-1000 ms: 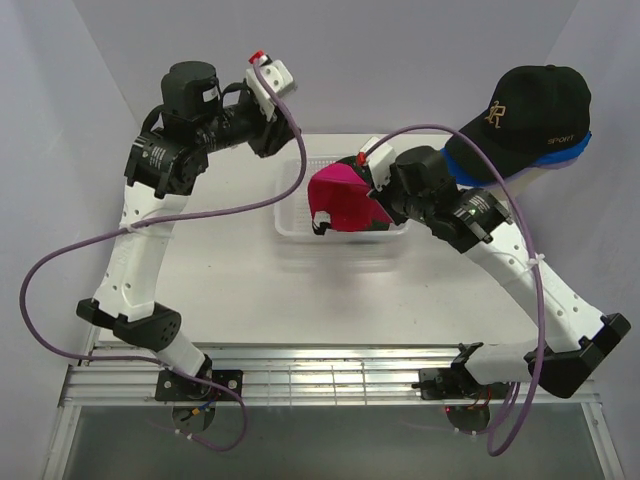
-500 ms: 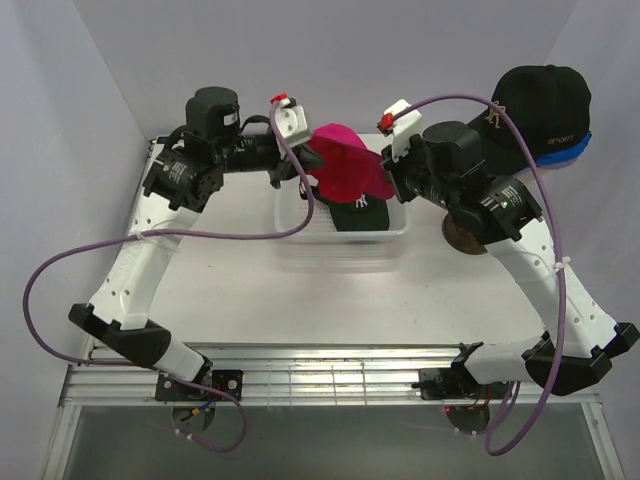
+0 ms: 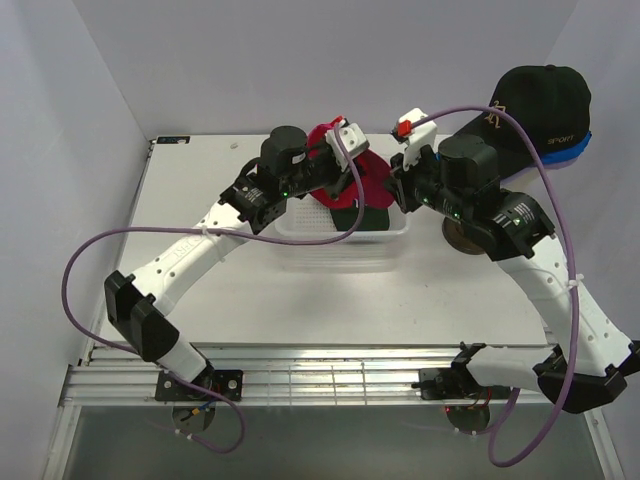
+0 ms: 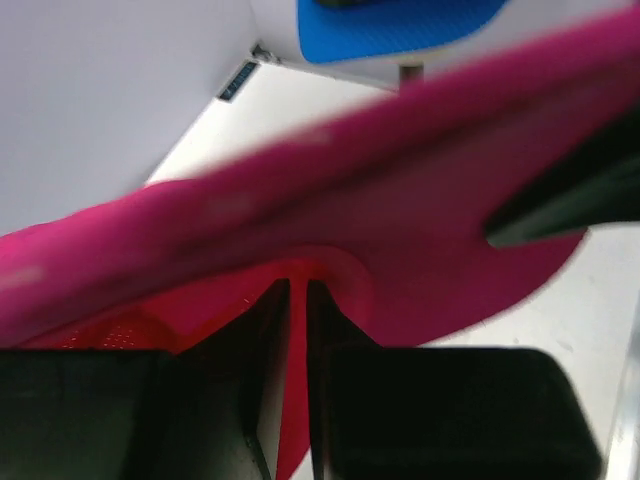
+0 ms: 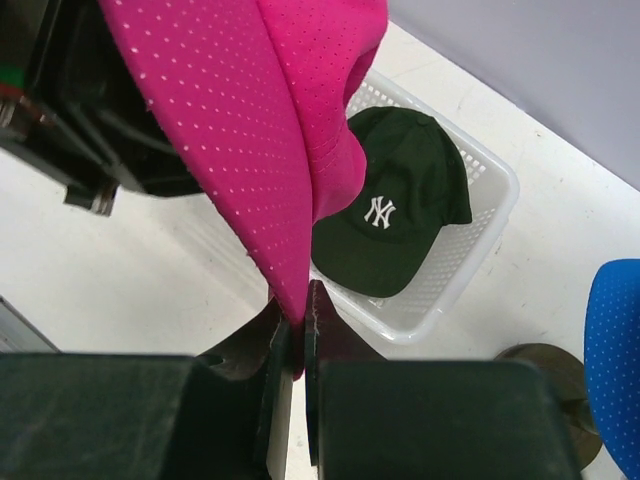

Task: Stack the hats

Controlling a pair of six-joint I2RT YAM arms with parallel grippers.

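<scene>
A magenta hat (image 3: pixel 372 176) hangs above the basket, held by my right gripper. My left gripper (image 3: pixel 338 180) is nearly shut beside it. My right gripper (image 3: pixel 398 180) is shut on a fold of the perforated magenta fabric (image 5: pixel 298 305). A dark green hat (image 5: pixel 400 215) with a white NY logo lies in the basket below. At the right rear, a black hat (image 3: pixel 540 100) with a gold emblem sits on top of a blue hat (image 3: pixel 575 150). The blue brim (image 4: pixel 400 25) also shows in the left wrist view.
The white mesh basket (image 3: pixel 300 228) stands at the table's middle rear, under both grippers. The brown stand base (image 3: pixel 465 240) carrying the stacked hats is just right of the basket, under my right forearm. Grey walls enclose the table on three sides.
The right gripper has lifted the magenta hat from the basket, uncovering the dark green hat. The left arm has swung in from the left and come up to the magenta hat.
</scene>
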